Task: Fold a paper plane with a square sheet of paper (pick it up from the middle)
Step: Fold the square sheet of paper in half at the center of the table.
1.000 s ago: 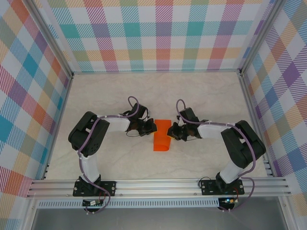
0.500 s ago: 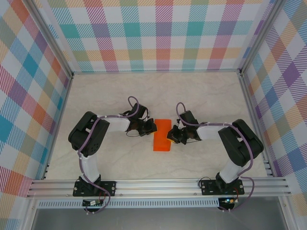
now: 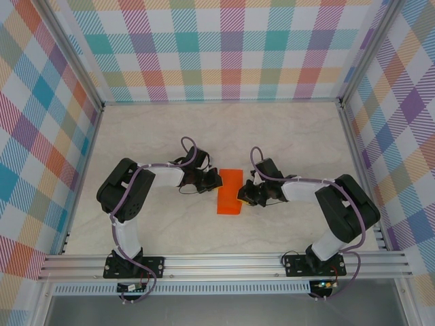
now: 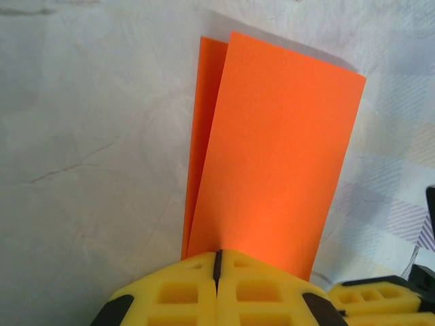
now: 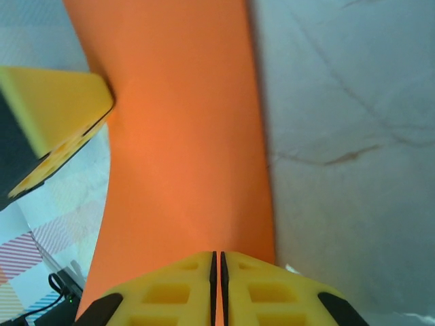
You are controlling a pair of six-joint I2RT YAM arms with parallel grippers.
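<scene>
The square sheet of paper [image 3: 230,190] is bright orange and folded in half into a narrow strip on the pale table, between the two arms. My left gripper [image 3: 212,180] is shut at the strip's left edge. In the left wrist view both paper layers [image 4: 279,149] run into the shut left gripper [image 4: 217,255], and the upper layer lifts off the lower one. My right gripper [image 3: 242,195] is slightly open on the strip's right edge, nearer the front. In the right wrist view the paper [image 5: 183,136] enters the thin gap of that gripper [image 5: 217,258]. One left fingertip [image 5: 54,102] shows beyond the paper.
Checked walls [image 3: 224,47] close the table [image 3: 156,136] on three sides, and an aluminium rail [image 3: 224,261] carrying both arm bases runs along the front. Bare tabletop lies behind and to either side of the arms.
The right gripper has slid along the paper's right edge toward the front, and the strip's near end now lies flatter. The left arm has stayed still.
</scene>
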